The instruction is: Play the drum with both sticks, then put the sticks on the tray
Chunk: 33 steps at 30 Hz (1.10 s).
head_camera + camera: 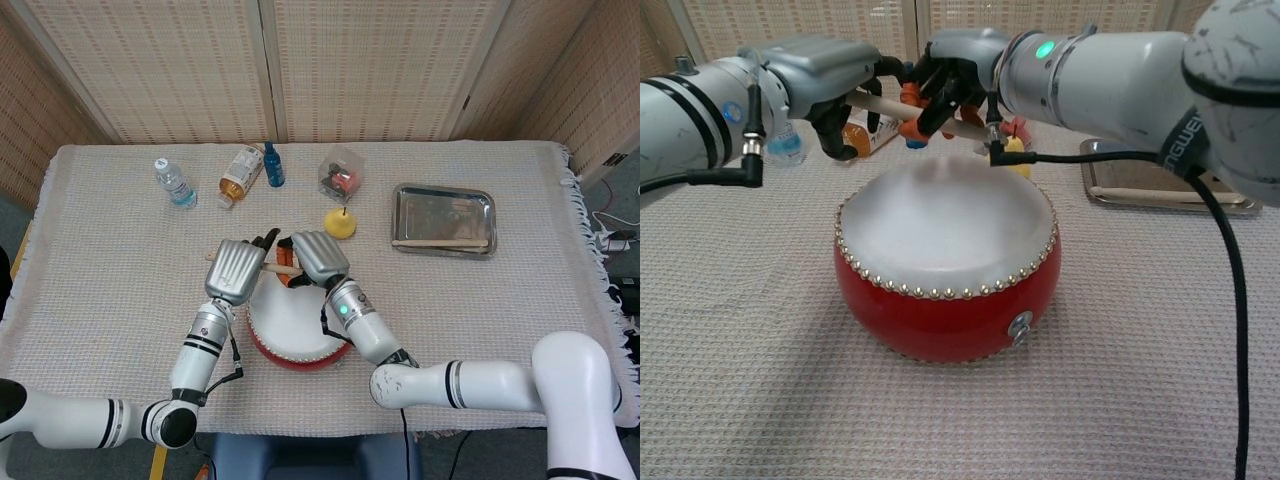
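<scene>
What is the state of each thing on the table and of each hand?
Drum: upright, untouched.
Drumstick: above the drum, held by the right hand.
Left hand: open, letting go of that drumstick.
Right hand: holds it.
Second drumstick: lying in the tray.
Tray: flat on the table.

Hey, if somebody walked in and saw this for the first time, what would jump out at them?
The red drum with its white skin, sitting near the table's front edge, draws the eye first. Just above its far rim, the left hand and right hand meet, the right one holding a single wooden drumstick. Off to the right, a metal tray already holds the other stick.
</scene>
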Each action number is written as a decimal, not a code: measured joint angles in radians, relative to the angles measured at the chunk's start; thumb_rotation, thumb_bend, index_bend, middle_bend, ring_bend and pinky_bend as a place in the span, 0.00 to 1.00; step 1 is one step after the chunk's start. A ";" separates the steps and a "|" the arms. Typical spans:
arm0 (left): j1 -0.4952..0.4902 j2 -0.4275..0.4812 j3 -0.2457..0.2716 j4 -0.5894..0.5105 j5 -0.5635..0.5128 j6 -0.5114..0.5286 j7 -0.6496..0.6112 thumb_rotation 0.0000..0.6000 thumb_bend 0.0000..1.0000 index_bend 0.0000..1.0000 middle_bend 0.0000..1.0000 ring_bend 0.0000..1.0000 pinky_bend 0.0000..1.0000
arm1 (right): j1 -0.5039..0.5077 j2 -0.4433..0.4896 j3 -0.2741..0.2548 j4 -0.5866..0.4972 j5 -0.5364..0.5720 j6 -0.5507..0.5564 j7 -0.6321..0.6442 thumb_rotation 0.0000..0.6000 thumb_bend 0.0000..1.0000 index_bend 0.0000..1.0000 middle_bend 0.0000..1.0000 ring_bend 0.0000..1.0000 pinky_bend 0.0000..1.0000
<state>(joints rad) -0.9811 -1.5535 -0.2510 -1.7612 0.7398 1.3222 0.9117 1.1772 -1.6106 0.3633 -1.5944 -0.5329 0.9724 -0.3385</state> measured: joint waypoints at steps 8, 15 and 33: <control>0.013 0.012 -0.001 -0.016 0.007 -0.001 -0.014 1.00 0.24 0.00 0.08 0.22 0.63 | -0.017 -0.020 0.009 0.021 -0.028 -0.004 0.027 1.00 0.62 0.97 0.63 0.68 0.85; 0.024 0.031 -0.008 -0.032 -0.010 -0.023 -0.043 1.00 0.22 0.00 0.00 0.00 0.28 | -0.029 -0.026 0.012 0.034 -0.048 0.000 0.028 1.00 0.65 1.00 0.65 0.70 0.85; 0.060 0.080 -0.012 -0.048 0.023 -0.012 -0.097 1.00 0.22 0.00 0.00 0.00 0.18 | -0.092 -0.026 0.029 0.041 -0.152 -0.004 0.122 1.00 0.67 1.00 0.67 0.73 0.87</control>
<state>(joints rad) -0.9210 -1.4738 -0.2633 -1.8095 0.7627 1.3103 0.8145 1.0855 -1.6365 0.3922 -1.5537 -0.6851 0.9683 -0.2164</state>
